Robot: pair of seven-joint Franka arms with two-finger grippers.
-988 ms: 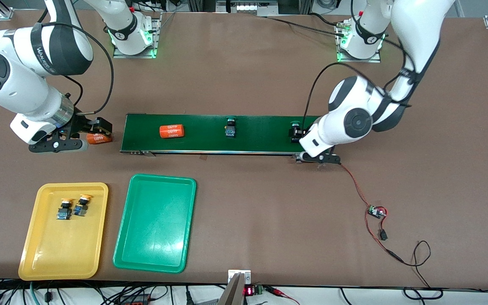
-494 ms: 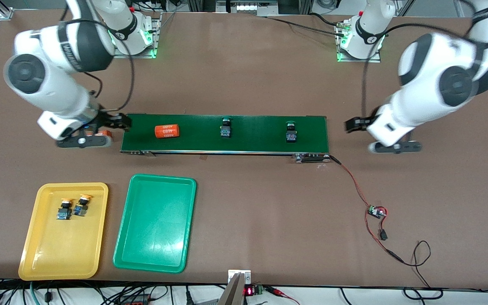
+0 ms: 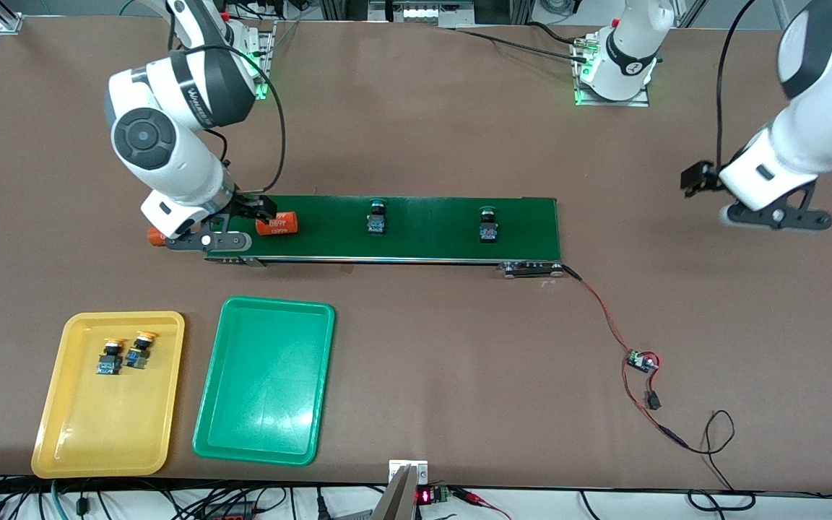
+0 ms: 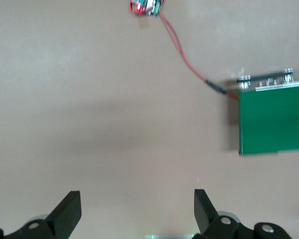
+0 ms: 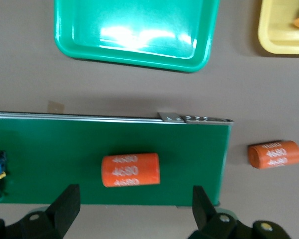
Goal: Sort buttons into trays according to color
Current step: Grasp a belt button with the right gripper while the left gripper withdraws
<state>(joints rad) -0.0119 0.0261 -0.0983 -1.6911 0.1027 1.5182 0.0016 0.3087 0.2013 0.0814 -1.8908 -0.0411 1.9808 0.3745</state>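
Two green-capped buttons [image 3: 375, 217] [image 3: 487, 224] lay on the conveyor belt [image 3: 430, 242], mid-frame, and two yellow-capped ones [image 3: 109, 357] [image 3: 139, 350] sat in the yellow tray [image 3: 62, 433] at lower left; the green tray [image 3: 214, 426] beside it held nothing. The right end effector [image 5: 134, 201] hovered, jaws wide, over the belt's end by one orange cylinder [image 5: 131, 170] — a second [image 5: 274, 154] lay off the belt. The left end effector [image 4: 138, 206], also wide, hung over bare worktop [image 3: 416, 130] at right. The pick would probably go best by passing over the cylinder, centring on a green button and descending straight.
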